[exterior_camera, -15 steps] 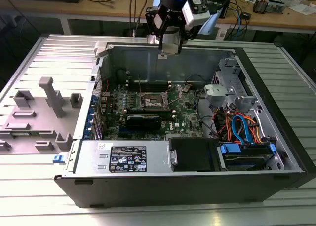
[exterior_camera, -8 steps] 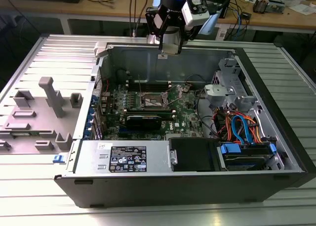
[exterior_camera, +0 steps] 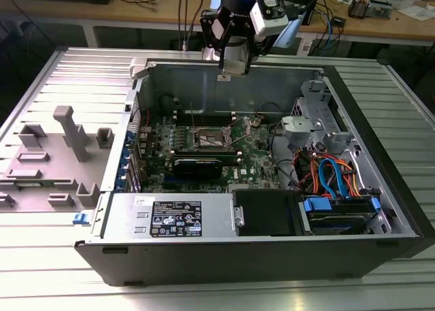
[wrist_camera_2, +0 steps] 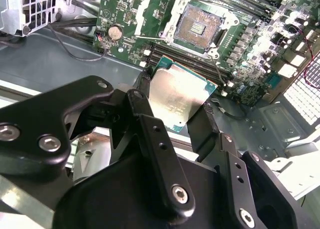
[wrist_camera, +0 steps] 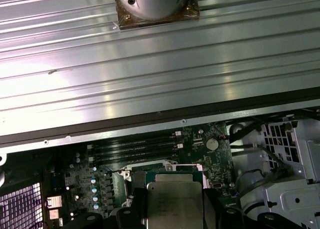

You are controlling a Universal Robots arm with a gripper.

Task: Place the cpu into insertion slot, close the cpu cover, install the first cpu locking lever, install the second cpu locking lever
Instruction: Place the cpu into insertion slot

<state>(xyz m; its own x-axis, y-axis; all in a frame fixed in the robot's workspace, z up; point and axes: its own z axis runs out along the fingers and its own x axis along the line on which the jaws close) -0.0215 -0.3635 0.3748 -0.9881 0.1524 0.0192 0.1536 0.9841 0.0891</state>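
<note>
My gripper (wrist_camera_2: 176,103) is shut on the cpu (wrist_camera_2: 175,95), a flat square chip with a silvery top, pinched at two opposite edges by the black fingers (wrist_camera_2: 204,123). In the first wrist view the cpu (wrist_camera: 174,201) hangs over the green board. The insertion slot (wrist_camera_2: 197,26) lies uncovered beyond the chip, its dark pin field exposed. Its cpu cover (wrist_camera_2: 145,1) is flipped up beside it, and thin wire levers stand raised. In the exterior view the gripper (exterior_camera: 233,66) hovers above the back wall of the open computer case, higher than and behind the insertion slot (exterior_camera: 207,138).
Long black memory slots (wrist_camera_2: 190,64) and a black card (exterior_camera: 197,165) flank the socket. A power supply (exterior_camera: 177,217) sits at the case front and a drive cage with coloured cables (exterior_camera: 333,178) at the exterior view's right. A grey fixture (exterior_camera: 64,148) stands on the ribbed table at that view's left.
</note>
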